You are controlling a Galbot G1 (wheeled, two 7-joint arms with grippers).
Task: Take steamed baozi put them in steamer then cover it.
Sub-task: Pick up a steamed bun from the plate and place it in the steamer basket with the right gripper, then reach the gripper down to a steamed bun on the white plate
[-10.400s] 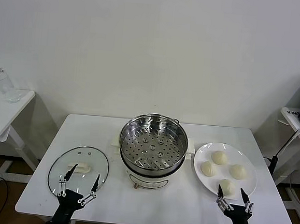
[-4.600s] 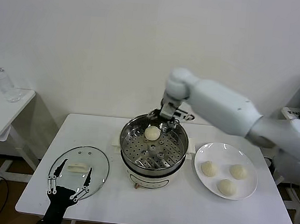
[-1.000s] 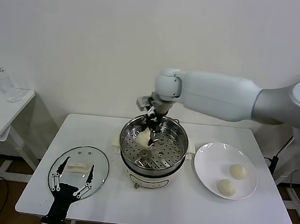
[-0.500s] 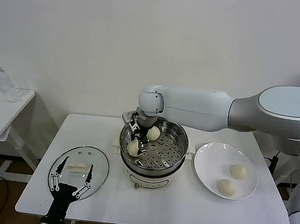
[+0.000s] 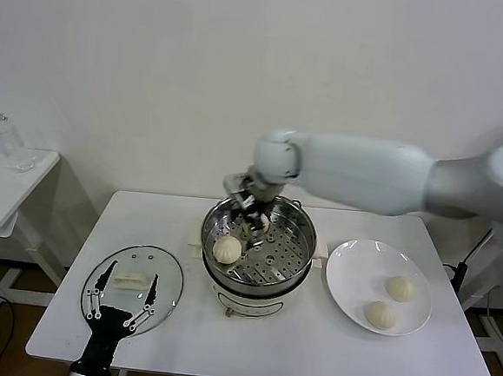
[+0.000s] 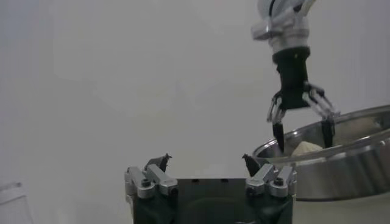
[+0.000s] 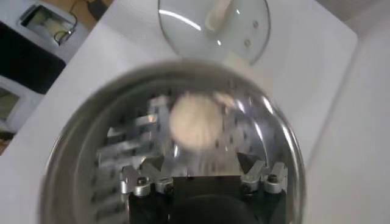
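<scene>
The steel steamer (image 5: 294,254) stands mid-table on its white base. One baozi (image 5: 227,249) lies free at the steamer's left side, also seen in the right wrist view (image 7: 195,122) and, over the steamer's rim (image 6: 341,164), in the left wrist view (image 6: 306,148). A second baozi (image 5: 263,227) is partly hidden behind my right gripper (image 5: 251,214), which hangs open and empty just above the basket (image 7: 201,161). Two more baozi (image 5: 399,288) (image 5: 380,314) lie on the white plate (image 5: 350,265). The glass cover (image 5: 166,273) lies flat at front left. My left gripper (image 5: 131,276) is open over it (image 6: 206,161).
A side table (image 5: 7,188) with a glass jar (image 5: 2,141) stands to the left. The right arm reaches across above the plate and the steamer's back. Bare tabletop (image 5: 300,349) lies in front of the steamer.
My right gripper has opened and let the baozi go at the steamer's left side, then lifted and drawn back toward the basket's rear. The left arm has not moved.
</scene>
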